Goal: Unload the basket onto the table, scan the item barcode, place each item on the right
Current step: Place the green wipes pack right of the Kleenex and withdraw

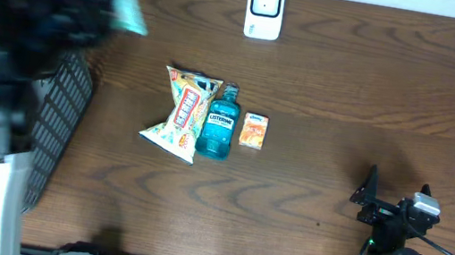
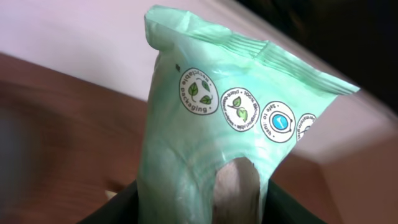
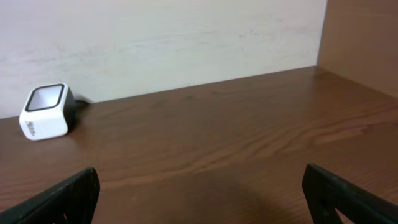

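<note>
the left gripper point(image 2: 200, 210) is clamped on the lower end of a green pouch point(image 2: 205, 118). its dark fingers point(image 2: 118, 208) show on either side of the bag at the bottom of the wrist view. the pouch sticks straight out from the fingers, with its long axis running away from the gripper and its crimped seal at the far end. a row of round printed badges crosses the face turned to the wrist camera.

from overhead, the pouch and the arm holding it are a blur at the far left of the table point(image 1: 352, 83), held up off the wood. they sit just past the far end of a grey mesh basket point(image 1: 67, 113) and well apart from the white scanner point(image 1: 264, 9), which stands at the far edge near the middle.

a snack bag point(image 1: 179, 111), a blue mouthwash bottle point(image 1: 218, 123) and a small orange box point(image 1: 253, 130) lie side by side mid-table. the bottle touches the snack bag, and all three are closer to the robot than the line from pouch to scanner.

the right gripper point(image 3: 202, 196) is low at the near right. its fingers are spread wide with only bare table between them, and the scanner is far off to the left in its view.
</note>
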### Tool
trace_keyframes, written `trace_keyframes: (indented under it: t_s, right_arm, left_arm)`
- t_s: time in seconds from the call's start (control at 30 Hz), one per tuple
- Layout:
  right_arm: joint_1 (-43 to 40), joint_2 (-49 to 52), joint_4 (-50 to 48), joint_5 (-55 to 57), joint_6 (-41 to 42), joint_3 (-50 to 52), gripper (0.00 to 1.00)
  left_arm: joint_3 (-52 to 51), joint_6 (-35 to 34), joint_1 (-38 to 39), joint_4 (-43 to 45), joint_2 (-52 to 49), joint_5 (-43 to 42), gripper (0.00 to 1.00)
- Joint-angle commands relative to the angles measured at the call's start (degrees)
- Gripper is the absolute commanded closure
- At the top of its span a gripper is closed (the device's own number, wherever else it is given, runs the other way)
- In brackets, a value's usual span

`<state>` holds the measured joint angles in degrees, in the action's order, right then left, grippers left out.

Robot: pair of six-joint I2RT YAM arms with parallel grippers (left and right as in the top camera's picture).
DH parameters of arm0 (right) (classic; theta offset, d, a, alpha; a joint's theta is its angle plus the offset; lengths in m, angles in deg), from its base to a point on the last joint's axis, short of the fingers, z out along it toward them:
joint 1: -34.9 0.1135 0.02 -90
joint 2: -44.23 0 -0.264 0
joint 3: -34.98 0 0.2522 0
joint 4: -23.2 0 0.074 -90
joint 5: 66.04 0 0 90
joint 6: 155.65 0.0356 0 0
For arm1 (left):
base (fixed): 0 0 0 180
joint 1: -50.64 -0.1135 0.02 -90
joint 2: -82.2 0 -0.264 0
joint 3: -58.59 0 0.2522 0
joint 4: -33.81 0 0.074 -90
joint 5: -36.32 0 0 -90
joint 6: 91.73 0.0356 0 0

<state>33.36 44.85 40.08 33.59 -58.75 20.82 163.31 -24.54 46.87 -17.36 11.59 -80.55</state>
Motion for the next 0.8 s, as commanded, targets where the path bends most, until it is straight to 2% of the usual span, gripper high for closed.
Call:
trace_keyframes:
  t_s: [0.0,0.13,0.3,0.53,0.77]
  right_arm:
    - [0.5,-0.2,0.1,-0.2,-0.8,0.1,0.01]
    - [0.5,-0.2,0.1,-0.1,-0.8,0.1,0.01]
    - [0.5,-0.2,0.1,-0.2,-0.8,0.1,0.01]
    - [0.5,-0.2,0.1,-0.1,-0.8,0.1,0.01]
    - [0.5,-0.2,0.1,-0.2,-0.8,0.1,0.01]
  left_arm:
    - [-1.1,-1.0,14.2,0.3,-4.0,5.2,0.50]
    - [-1.1,-1.1,28.1,1.2,-11.3,12.6,0.50]
    - [-1.1,-1.1,40.1,5.5,-23.2,17.6,0.50]
    - [-1.1,-3.1,47.6,10.4,-38.1,18.0,0.50]
    - [-1.1,-10.8,50.1,10.2,-49.9,17.9,0.50]
